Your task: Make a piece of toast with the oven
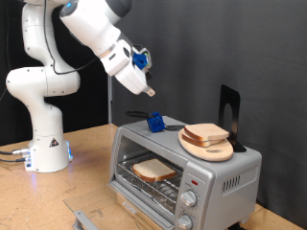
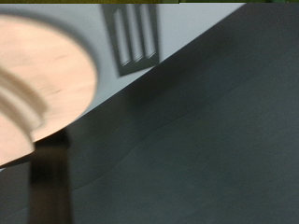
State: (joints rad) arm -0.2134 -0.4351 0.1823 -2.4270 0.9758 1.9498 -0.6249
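Observation:
The oven [image 1: 223, 177] stands at the exterior view's lower right with its glass door [image 1: 129, 203] dropped open. The piece of toast [image 1: 153, 171] lies flat on the wire rack inside. My gripper [image 1: 151, 91] hangs in the air above the oven's left end, clear of everything. Its fingers are spread open with nothing between them. The wrist view shows no fingers, mostly the dark backdrop, with the oven's top with its vent slots [image 2: 135, 37], the edge of a wooden board [image 2: 42, 70] and the dark upright stand.
On the oven's top sit a round wooden board [image 1: 213, 150] bearing a pile of bread slices [image 1: 205, 133], a blue-handled tool [image 1: 154, 122] and an upright black stand [image 1: 228, 107]. The robot's base [image 1: 43, 144] stands at the left on the wooden table [image 1: 58, 196].

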